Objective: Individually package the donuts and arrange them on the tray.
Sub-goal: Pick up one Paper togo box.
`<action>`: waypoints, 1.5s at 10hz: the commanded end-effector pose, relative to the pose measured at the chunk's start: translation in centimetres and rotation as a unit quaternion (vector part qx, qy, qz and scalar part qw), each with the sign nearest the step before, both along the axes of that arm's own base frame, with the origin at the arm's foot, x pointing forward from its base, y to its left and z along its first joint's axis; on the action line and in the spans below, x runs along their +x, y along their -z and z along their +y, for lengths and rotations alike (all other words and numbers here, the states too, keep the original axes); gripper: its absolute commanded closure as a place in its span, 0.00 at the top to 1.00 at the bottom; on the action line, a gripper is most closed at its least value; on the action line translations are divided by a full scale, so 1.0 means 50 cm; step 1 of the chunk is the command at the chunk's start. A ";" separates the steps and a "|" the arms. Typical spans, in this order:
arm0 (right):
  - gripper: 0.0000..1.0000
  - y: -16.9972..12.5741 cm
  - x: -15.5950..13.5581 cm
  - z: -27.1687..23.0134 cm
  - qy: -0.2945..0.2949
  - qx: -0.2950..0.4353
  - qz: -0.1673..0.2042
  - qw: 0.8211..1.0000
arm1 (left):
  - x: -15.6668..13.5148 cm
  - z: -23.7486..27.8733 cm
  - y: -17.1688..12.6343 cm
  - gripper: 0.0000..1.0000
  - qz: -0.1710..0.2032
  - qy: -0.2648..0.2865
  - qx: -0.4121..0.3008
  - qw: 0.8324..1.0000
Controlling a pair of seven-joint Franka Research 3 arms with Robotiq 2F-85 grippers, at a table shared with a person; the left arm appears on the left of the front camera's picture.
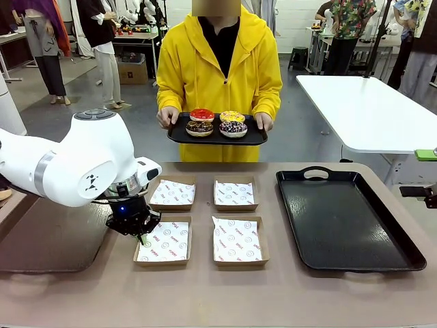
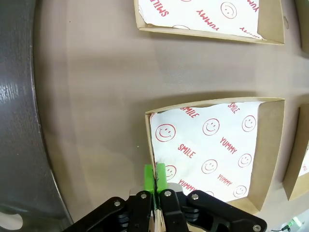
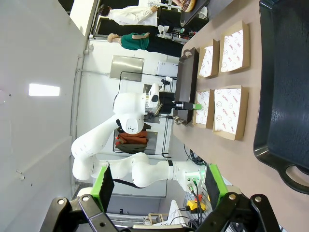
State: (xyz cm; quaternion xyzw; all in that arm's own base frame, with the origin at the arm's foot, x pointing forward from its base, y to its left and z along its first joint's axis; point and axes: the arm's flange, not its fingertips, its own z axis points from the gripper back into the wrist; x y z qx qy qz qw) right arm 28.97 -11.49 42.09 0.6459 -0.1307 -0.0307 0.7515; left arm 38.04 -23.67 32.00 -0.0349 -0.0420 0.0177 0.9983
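Note:
Across the table a person holds a small black tray [image 1: 176, 136] with the donuts on it: glossy red [image 1: 202, 114], yellow with sprinkles [image 1: 232, 117], chocolate-brown [image 1: 199, 128] and dark purple with sprinkles [image 1: 233, 128]. On the table lie several shallow cardboard boxes lined with printed paper. My left gripper [image 1: 134, 231] is at the near-left box [image 1: 164, 243]. In the left wrist view its green pads [image 2: 149, 178] are pinched on that box's [image 2: 207, 150] left wall. My right gripper [image 3: 158, 186] is open and holds nothing, well back from the table.
A large black tray [image 1: 348, 225] lies at the right of the table, seen also in the right wrist view [image 3: 285, 72]. A dark flat tray [image 1: 41, 239] lies at the left, close beside my left gripper. The other boxes [image 1: 235, 193] sit between them.

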 end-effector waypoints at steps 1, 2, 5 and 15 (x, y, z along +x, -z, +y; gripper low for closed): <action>1.00 -0.001 0.002 -0.001 0.002 0.010 -0.008 1.000 | 0.010 -0.008 0.000 0.00 -0.006 -0.001 0.010 1.000; 1.00 -0.001 0.002 -0.001 0.002 0.010 -0.008 1.000 | 0.011 -0.009 -0.004 0.00 -0.009 -0.001 0.014 1.000; 1.00 -0.001 0.002 -0.001 0.002 0.010 -0.008 1.000 | 0.014 -0.020 -0.091 0.00 -0.002 0.007 0.026 1.000; 1.00 -0.001 0.002 -0.001 0.002 0.010 -0.008 1.000 | 0.312 -0.008 -0.355 0.00 -0.006 0.041 0.010 0.999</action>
